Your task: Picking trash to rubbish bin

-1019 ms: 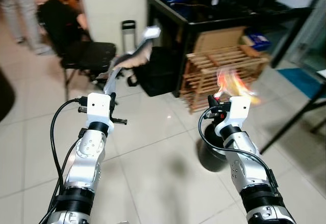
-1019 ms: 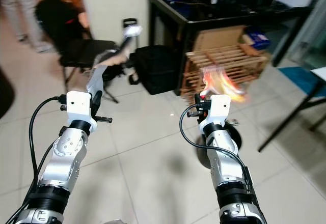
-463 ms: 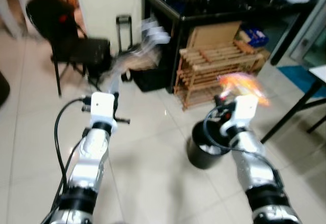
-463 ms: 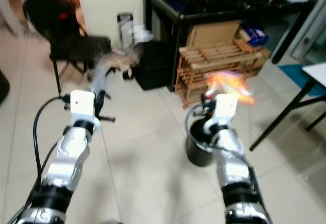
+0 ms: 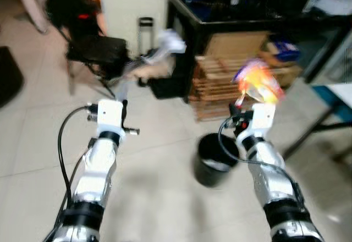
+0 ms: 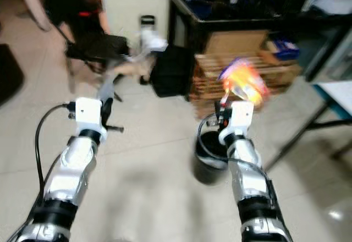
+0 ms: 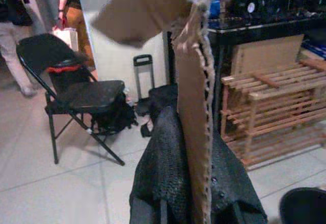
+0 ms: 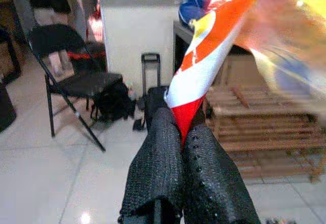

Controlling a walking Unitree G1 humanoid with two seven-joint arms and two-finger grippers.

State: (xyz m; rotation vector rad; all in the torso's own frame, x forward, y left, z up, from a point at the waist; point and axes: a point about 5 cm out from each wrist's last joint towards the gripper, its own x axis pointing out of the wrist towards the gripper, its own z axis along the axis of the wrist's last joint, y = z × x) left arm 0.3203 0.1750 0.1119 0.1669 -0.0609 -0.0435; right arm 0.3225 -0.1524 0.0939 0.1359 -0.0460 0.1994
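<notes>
The floor (image 5: 159,159) is pale tile and takes up most of the view. A big dark worktop (image 5: 220,22) stands at the back with blue bags on it. Under it is a wooden rack (image 5: 220,88) with cardboard behind. A black folding chair (image 7: 81,94) stands off to the robot's left, and a person's legs (image 7: 15,40) show behind it.

A black rubbish bin (image 5: 212,159) sits on the floor, just below and beside the right arm.

Both silver arms are bent and reach up and forward. The left gripper (image 7: 196,183) is held high, and its fingers (image 7: 163,168) are closed on a flat brown cardboard piece (image 7: 191,107) that stands up between them. The right gripper (image 8: 182,147) is raised above the bin. Its fingers (image 8: 155,163) are pinched tight on an orange and white snack bag (image 8: 214,56), which sticks up from the tips.
</notes>
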